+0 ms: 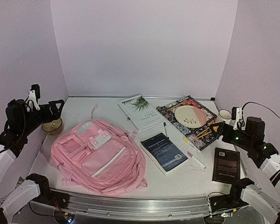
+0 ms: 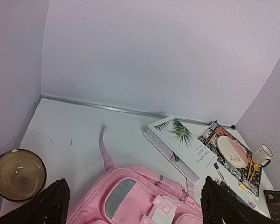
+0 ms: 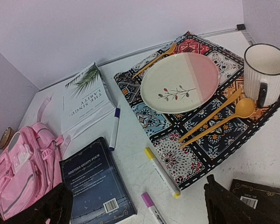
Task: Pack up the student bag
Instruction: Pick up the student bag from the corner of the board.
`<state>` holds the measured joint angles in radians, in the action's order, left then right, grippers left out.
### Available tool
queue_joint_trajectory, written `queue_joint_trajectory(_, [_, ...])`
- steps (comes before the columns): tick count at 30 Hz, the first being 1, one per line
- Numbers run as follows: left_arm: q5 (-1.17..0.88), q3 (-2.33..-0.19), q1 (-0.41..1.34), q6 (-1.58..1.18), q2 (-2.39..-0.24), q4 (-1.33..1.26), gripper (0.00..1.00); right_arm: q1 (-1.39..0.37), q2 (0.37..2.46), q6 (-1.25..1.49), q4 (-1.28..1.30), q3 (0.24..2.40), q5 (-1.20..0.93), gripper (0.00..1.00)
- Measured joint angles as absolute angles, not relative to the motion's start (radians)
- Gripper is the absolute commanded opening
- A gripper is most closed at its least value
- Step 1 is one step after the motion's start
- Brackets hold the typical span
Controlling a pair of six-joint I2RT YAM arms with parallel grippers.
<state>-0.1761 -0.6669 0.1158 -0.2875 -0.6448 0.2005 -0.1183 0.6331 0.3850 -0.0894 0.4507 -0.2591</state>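
Observation:
The student bag point(image 1: 100, 156), a large pink backpack with white zip lines, lies flat at the front left of the table, its zips closed; it also shows in the left wrist view point(image 2: 140, 198) and the right wrist view point(image 3: 18, 168). My left gripper point(image 1: 55, 110) hangs open and empty above the table's left edge, behind the bag point(image 2: 135, 186). My right gripper point(image 1: 217, 128) is open and empty too, raised over the right side near a patterned placemat point(image 3: 135, 184).
A white book point(image 1: 141, 112), a dark blue book point(image 1: 164, 151) and a black book point(image 1: 226, 164) lie on the table. Three markers point(image 3: 114, 128) point(image 3: 162, 171) point(image 3: 151, 207) lie between them. The placemat point(image 1: 203, 137) holds a plate point(image 1: 190, 115), orange cutlery point(image 3: 214, 122) and a mug point(image 1: 225, 115). A bowl point(image 1: 52, 126) sits left.

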Motion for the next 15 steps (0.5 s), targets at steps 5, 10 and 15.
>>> queue_joint_trajectory(5, [-0.261, -0.681, 0.116, -0.313, -0.816, 0.226, 0.99, -0.178, 0.753, 0.419, -0.139, 0.453, -0.289, 0.98])
queue_joint_trajectory(10, [-0.282, -0.685, 0.147, -0.342, -0.903, 0.292, 0.99, -0.356, 0.912, 0.452, -0.176, 0.489, -0.263, 0.98])
queue_joint_trajectory(15, [-0.227, -0.718, 0.259, -0.376, -0.945, 0.341, 0.99, -0.476, 1.057, 0.503, -0.239, 0.545, -0.243, 0.98])
